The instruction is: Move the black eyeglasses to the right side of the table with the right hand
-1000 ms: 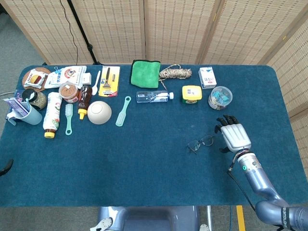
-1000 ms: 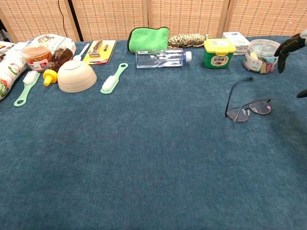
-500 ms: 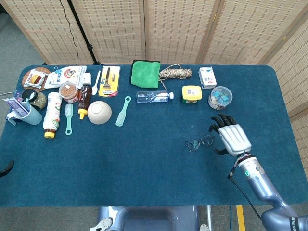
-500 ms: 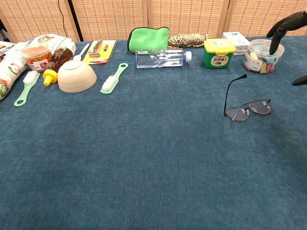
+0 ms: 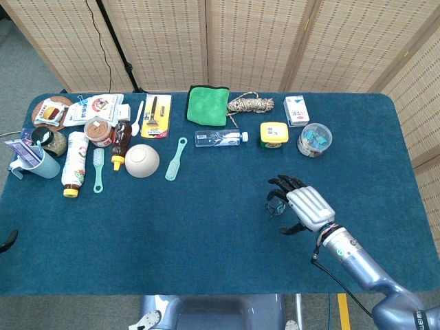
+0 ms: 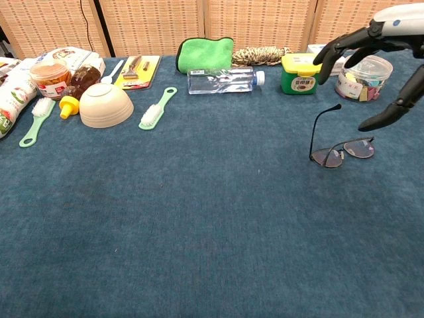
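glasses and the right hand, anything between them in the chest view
Nothing lies between them. In the chest view the right hand hovers open above the black eyeglasses, fingers spread over the frame, with only air and bare blue cloth beneath.

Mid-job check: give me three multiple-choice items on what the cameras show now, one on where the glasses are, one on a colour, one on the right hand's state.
1. Where do the glasses lie?
A. on the cloth
B. on the table, under the right hand
C. inside the bowl

2. What colour is the cloth?
A. green
B. red
C. white

3. What is the right hand doing?
A. gripping the bottle
B. lifting the glasses
C. hovering open over the glasses

Answers:
1 B, the chest view shows them flat on the blue surface below the fingers.
2 A, plainly green in both views.
3 C, fingers spread, clear of the frame.
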`<action>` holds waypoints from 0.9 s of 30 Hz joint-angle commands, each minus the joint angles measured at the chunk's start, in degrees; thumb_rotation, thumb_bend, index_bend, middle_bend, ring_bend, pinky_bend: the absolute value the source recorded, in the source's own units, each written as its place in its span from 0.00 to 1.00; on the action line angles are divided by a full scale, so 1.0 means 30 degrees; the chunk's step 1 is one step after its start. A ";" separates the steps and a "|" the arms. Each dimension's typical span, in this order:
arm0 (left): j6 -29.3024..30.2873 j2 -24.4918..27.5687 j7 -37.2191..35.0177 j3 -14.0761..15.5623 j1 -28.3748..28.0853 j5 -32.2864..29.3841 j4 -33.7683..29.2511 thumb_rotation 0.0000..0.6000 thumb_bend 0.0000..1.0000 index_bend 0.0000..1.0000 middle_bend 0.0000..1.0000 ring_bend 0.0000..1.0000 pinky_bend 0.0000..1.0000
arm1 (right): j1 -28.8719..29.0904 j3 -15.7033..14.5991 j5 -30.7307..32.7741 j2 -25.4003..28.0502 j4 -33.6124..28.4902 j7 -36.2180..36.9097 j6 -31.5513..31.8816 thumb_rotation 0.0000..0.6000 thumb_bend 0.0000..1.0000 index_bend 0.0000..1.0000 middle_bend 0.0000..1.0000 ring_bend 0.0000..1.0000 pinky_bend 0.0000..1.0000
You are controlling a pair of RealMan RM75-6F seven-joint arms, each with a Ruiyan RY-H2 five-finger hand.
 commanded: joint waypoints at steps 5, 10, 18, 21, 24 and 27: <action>0.0027 0.0007 -0.0126 -0.0014 0.0069 -0.0101 0.0144 0.95 0.24 0.06 0.00 0.00 0.00 | 0.1867 0.1118 -0.1483 -0.0751 0.2451 0.7724 -0.3757 1.00 0.02 0.30 0.12 0.08 0.22; -0.0006 0.0024 -0.0152 -0.0020 0.0079 -0.0142 0.0199 0.95 0.24 0.06 0.00 0.00 0.00 | 0.2591 0.1260 -0.2168 -0.1145 0.3881 1.1104 -0.5183 1.00 0.02 0.30 0.14 0.12 0.25; -0.0026 0.0029 -0.0053 -0.0054 0.0052 -0.0157 0.0152 0.95 0.24 0.06 0.00 0.00 0.00 | 0.3794 0.1046 -0.3395 -0.1798 0.5819 1.5428 -0.6999 1.00 0.02 0.30 0.17 0.16 0.27; -0.0030 0.0041 -0.0018 -0.0058 0.0061 -0.0185 0.0138 0.95 0.24 0.06 0.00 0.00 0.00 | 0.4191 0.0817 -0.3899 -0.2037 0.6445 1.6774 -0.7446 1.00 0.02 0.30 0.18 0.17 0.28; -0.0026 0.0049 0.0000 -0.0061 0.0076 -0.0219 0.0144 0.95 0.24 0.06 0.00 0.00 0.00 | 0.4440 0.0617 -0.4244 -0.2170 0.6848 1.7675 -0.7672 1.00 0.02 0.31 0.20 0.19 0.30; -0.0010 0.0051 0.0011 -0.0067 0.0106 -0.0272 0.0157 0.95 0.24 0.06 0.00 0.00 0.00 | 0.4703 0.0248 -0.4752 -0.2191 0.7241 1.8615 -0.7863 1.00 0.02 0.32 0.21 0.21 0.31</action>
